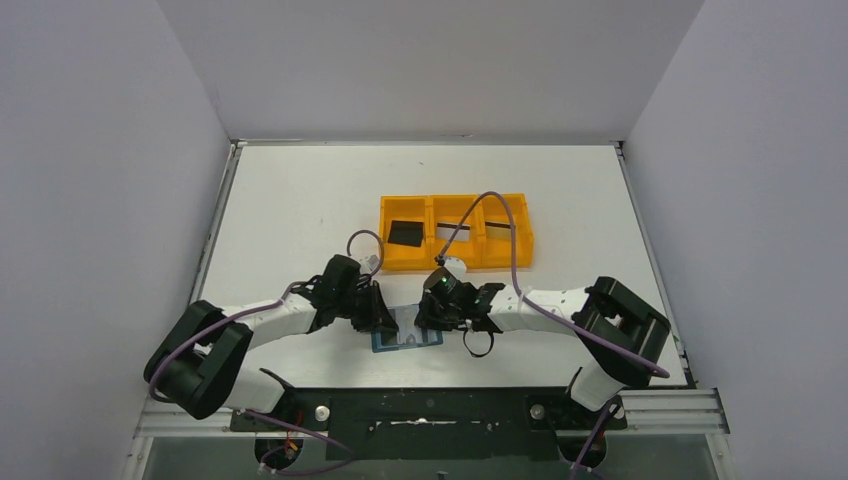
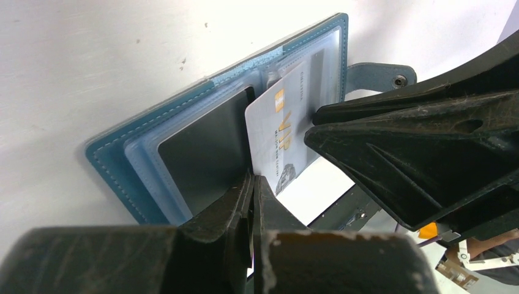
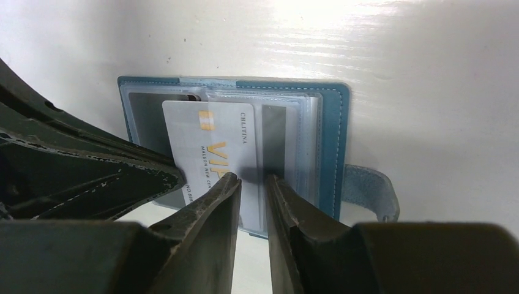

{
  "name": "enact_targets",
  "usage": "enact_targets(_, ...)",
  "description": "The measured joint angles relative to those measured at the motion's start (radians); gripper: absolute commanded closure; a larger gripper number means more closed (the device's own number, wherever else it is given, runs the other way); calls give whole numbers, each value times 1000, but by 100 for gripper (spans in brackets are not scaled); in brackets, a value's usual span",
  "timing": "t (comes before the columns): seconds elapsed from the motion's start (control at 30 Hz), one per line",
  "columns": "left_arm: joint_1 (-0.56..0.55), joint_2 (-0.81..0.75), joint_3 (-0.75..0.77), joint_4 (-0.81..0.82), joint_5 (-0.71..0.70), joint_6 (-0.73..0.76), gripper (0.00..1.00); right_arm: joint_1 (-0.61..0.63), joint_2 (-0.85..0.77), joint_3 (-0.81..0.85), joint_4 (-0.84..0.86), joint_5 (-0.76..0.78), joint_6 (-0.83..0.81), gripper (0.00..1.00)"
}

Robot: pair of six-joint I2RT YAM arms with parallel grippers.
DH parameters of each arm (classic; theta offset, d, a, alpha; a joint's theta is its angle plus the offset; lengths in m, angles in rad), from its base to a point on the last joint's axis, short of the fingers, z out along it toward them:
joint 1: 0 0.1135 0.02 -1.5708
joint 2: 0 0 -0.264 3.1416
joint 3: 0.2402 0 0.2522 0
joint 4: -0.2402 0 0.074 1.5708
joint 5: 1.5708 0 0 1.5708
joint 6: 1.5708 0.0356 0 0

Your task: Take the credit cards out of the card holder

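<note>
**A:** The wallet [image 1: 400, 341] lies open and flat near the front edge of the table [image 1: 300, 200], right between the two arms.

**B:** And the left gripper [image 2: 252, 196]?

**A:** Closed tight, fingertips together, down over the wallet's middle. I cannot tell whether anything is pinched between them.

**B:** What about the right gripper [image 3: 252, 184]?

**A:** Its jaws are a little apart, with a narrow gap between them. They hover over the right-hand edge of the silver card [image 3: 208, 135], and the card shows through that gap, so there is no grip on it.

**B:** Where is that card exactly?

**A:** It is partly slid out of its clear pocket and sits slightly askew, gold letters face up. Its far end is tucked under the plastic.

**B:** Anything else in the wallet?

**A:** A dark card [image 2: 202, 153] sits behind the clear pocket on the other leaf. The little tab [image 3: 367, 190] sticks out to the side and lies on the table.

**B:** And further back?

**A:** The orange tray [image 1: 455, 265] stands well apart from the wallet. There is a black card [image 1: 405, 232] in its left compartment, and a dark stripe shows in each of the other two
</note>
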Motion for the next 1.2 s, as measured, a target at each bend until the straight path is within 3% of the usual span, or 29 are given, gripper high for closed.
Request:
enact_targets(0.27,34,-33,0,-52,-1,24,100,-1,0,-5,3,6,33,76)
enact_targets(0.4,40,-35,-5,-41,7,19,78,-1,0,-6,7,5,34,76)
enact_targets(0.53,43,-35,-36,34,45,-18,68,-1,0,-6,8,5,33,76)
enact_targets(0.93,45,-5,-109,228,81,-146,67,-1,1,-8,14,-2,29,80)
enact_targets(1.2,43,40,-145,355,90,-215,77,-3,2,-18,34,-10,13,90)
